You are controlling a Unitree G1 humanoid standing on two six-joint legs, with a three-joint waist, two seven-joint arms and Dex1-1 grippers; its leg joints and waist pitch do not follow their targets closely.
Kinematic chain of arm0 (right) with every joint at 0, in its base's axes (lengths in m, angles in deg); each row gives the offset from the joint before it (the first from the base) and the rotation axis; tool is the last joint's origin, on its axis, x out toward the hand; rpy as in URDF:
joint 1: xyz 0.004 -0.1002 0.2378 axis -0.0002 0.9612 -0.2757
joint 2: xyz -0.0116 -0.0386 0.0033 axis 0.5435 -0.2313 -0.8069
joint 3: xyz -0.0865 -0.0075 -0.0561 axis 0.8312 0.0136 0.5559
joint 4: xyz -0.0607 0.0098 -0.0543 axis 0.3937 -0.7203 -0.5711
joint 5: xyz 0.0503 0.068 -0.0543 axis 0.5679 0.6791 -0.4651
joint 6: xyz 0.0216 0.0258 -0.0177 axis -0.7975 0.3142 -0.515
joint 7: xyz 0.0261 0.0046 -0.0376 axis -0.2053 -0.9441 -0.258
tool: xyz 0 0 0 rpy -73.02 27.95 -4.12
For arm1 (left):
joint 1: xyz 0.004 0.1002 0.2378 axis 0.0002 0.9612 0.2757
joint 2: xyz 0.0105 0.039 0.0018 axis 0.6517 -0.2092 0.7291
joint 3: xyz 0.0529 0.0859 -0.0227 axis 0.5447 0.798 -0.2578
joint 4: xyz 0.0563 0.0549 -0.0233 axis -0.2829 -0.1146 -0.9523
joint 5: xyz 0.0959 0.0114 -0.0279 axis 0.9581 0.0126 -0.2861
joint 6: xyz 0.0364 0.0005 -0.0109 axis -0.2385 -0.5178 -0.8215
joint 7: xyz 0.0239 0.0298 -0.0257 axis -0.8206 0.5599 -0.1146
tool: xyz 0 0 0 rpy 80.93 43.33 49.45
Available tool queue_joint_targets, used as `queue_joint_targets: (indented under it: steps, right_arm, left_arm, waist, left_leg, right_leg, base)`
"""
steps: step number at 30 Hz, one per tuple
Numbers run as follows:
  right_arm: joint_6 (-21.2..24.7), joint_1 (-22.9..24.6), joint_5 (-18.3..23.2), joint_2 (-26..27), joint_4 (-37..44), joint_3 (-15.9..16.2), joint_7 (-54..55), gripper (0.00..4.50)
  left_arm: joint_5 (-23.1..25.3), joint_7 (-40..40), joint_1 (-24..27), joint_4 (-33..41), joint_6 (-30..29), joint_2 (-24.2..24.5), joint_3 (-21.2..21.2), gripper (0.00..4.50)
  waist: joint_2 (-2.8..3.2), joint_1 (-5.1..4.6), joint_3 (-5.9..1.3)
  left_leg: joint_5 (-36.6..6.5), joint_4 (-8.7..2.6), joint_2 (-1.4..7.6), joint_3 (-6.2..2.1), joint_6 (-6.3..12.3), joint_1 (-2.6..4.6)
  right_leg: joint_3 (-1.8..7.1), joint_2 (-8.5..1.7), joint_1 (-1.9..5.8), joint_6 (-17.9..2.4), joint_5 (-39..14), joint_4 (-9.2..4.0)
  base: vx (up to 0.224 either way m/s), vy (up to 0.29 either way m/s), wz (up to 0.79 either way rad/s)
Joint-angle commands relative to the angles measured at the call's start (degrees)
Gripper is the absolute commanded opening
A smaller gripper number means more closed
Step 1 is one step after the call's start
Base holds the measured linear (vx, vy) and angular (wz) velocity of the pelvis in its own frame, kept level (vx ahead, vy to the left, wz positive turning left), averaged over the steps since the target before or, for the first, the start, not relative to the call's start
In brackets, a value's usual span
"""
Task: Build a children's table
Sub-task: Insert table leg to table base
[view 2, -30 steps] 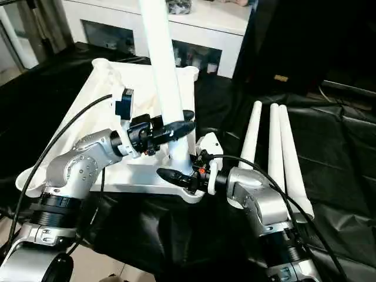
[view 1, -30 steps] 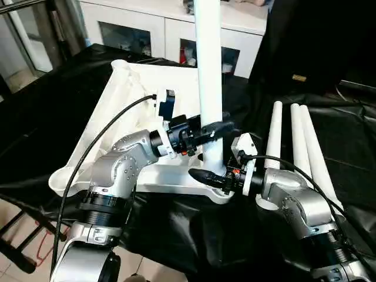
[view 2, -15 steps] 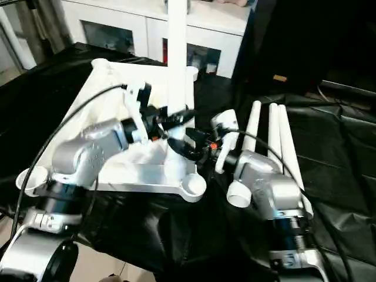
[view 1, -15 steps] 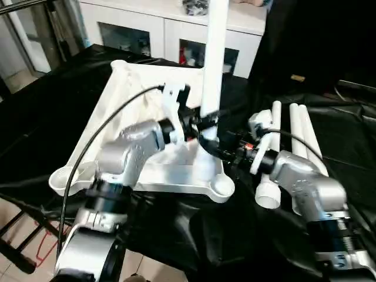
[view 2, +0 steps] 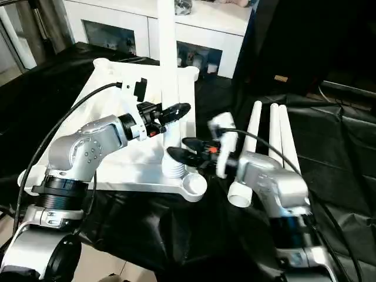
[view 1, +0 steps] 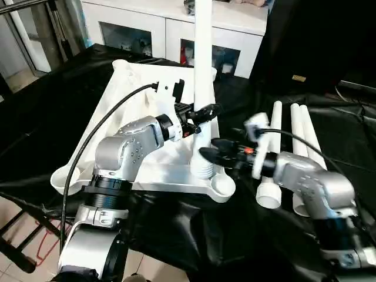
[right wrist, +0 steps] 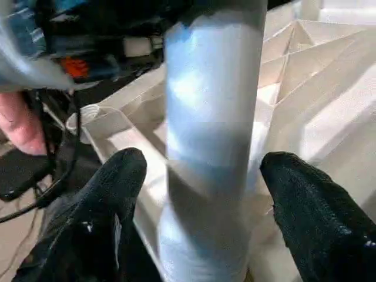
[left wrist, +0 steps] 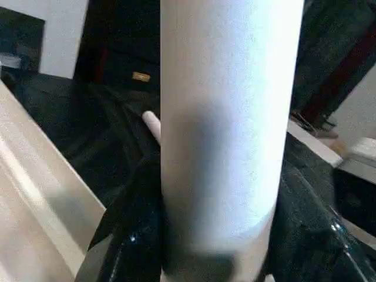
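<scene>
Upright leg now a little farther from the tabletop front corner, frame centre, left hand clamped on it. Right hand moved higher, fingers apart around the base, seen clearly at the right wrist. Three spare legs lying at right on the black surface.

Silver forearms (black cables)

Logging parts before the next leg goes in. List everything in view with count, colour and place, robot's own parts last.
tabletop: one, white, ribbed underside up, on the work table.
upright leg: one, white tube, standing on the tabletop near its corner socket, threaded end down.
spare legs: three, white tubes, lying side by side on the cloth to the robot's right of the tabletop.
work table: one, black-draped, under everything.
cabinet: one, white, behind the table.
left gripper: one, black fingers, shut on the upright leg.
right gripper: one, black fingers, open either side of the leg's lower end.
</scene>
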Motion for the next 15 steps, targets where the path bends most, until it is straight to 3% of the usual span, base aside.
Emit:
queue_joint_targets:
  steps: [1, 4, 15]
  right_arm:
    - [-0.29, -0.95, -1.3, 0.12, -0.97, 0.79, 1.03, 3.56]
    - [-1.79, -1.74, -2.98, -0.12, -2.08, 2.57, 1.08, 3.56]
    - [-2.38, -3.2, -3.61, 0.21, -4.48, 3.52, 0.18, 3.56]
  left_arm:
    - [0.15, 1.03, -1.07, 2.15, -0.18, 0.14, 1.33, 1.89]
    - [0.02, 2.55, -0.95, 2.87, 0.46, 0.57, 2.68, 1.89]
    - [-1.79, 5.78, 0.09, 5.92, -0.41, 0.86, 4.36, 1.89]
  waist:
    - [0.06, 0.05, -4.07]
    - [0.08, 0.0, -4.1]
    - [-0.05, -0.06, -3.98]
  left_leg:
    - [-0.41, -3.19, 0.9, -0.01, 1.11, 0.53]
    - [-0.57, -3.2, 0.9, 0.03, 1.12, 0.56]
    - [-1.17, -3.23, 0.93, 0.1, 1.15, 0.53]
  right_leg:
    - [1.7, -3.29, 3.62, -14.04, 6.19, -3.18]
    - [1.69, -3.28, 3.58, -14.02, 6.19, -3.16]
    - [1.73, -3.29, 3.61, -14.13, 5.63, -3.21]
  base:
    - [0.0, 0.0, 0.0]
    - [0.0, 0.0, 0.0]
    - [0.0, 0.0, 0.0]
